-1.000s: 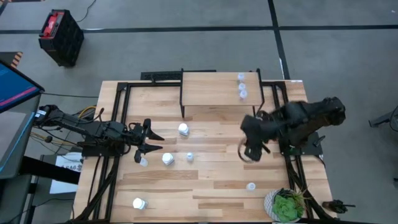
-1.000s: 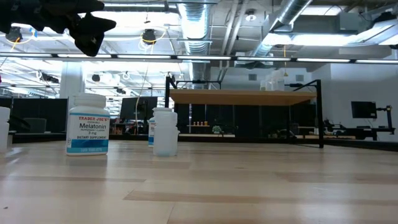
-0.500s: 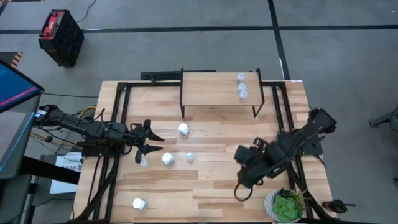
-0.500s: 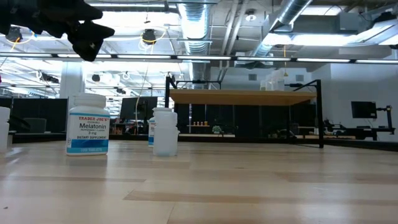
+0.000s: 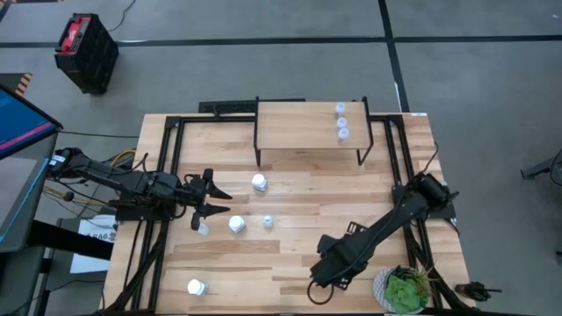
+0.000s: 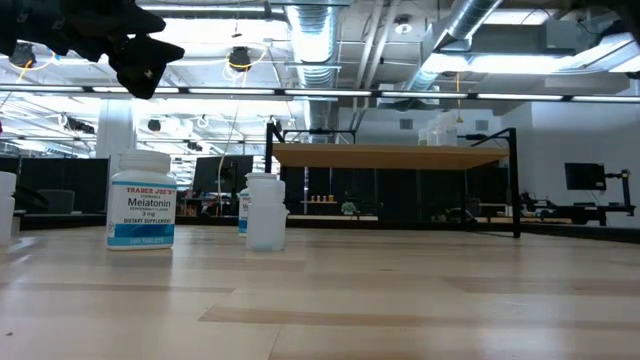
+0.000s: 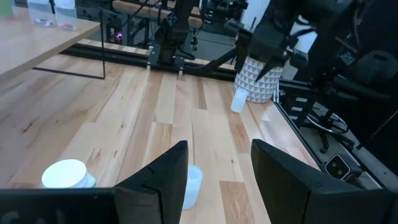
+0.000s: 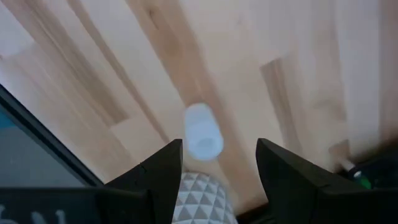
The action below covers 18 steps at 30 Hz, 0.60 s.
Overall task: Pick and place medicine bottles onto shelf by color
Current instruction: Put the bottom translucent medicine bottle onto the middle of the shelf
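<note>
From above, three pale bottles (image 5: 341,121) stand on the shelf (image 5: 299,127) while the right gripper (image 5: 318,290), jaws spread, hangs over the tabletop (image 5: 290,254); its wrist view shows one bottle (image 8: 202,132) between them; the left gripper (image 5: 211,200) waits, jaws apart.

Right arm (image 5: 378,235) covers pale bottle (image 8: 203,132) in high view; bottle blurred in right wrist view. White bottle (image 6: 6,208) cut by low view's edge. Shelf bottles (image 5: 342,122) small but visibly pale. Potted plant (image 5: 403,290) partly cropped.
</note>
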{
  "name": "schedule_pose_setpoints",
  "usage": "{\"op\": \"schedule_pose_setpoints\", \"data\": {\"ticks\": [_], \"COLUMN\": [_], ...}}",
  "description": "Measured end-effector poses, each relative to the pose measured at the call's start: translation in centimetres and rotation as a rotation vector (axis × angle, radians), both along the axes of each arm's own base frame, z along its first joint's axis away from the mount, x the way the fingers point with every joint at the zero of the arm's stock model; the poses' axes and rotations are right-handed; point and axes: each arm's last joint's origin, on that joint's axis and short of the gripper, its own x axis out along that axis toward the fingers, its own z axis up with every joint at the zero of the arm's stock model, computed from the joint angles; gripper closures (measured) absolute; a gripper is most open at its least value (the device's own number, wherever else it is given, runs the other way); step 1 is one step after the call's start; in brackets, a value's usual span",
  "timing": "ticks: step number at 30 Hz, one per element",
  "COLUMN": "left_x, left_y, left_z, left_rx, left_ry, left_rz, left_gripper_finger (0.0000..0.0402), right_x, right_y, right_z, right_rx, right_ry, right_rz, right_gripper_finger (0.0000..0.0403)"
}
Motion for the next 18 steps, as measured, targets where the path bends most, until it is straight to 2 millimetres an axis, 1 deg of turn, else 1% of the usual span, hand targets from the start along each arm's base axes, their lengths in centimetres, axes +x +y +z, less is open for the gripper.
{"op": "schedule_pose_setpoints", "data": {"ticks": [4, 9, 14, 16, 18], "left_x": [0.0, 0.0, 0.0, 0.0, 0.0], "left_y": [0.0, 0.0, 0.0, 0.0, 0.0], "left_z": [0.0, 0.0, -0.1, -0.1, -0.1], "left_rx": [0.0, 0.002, 0.002, 0.002, 0.002], "left_ry": [0.001, 0.005, 0.006, 0.007, 0.007], "left_rz": [0.0, 0.001, 0.0, 0.0, 0.0], "left_gripper_finger": [0.0237, 0.0237, 0.0237, 0.0237, 0.0237], "right_x": [0.3, 0.1, -0.6, -1.1, -1.7], "right_y": [0.3, 0.6, 1.5, 2.1, 2.7], "right_z": [-1.0, -1.0, -0.9, -0.9, -0.9], "right_rx": [-0.019, -0.044, -0.075, -0.083, -0.086], "right_ry": [0.026, 0.016, 0.0, -0.003, -0.004], "right_rz": [-0.055, -0.186, -0.349, -0.369, -0.352], "right_gripper_finger": [0.0177, 0.0177, 0.0177, 0.0177, 0.0177]}}
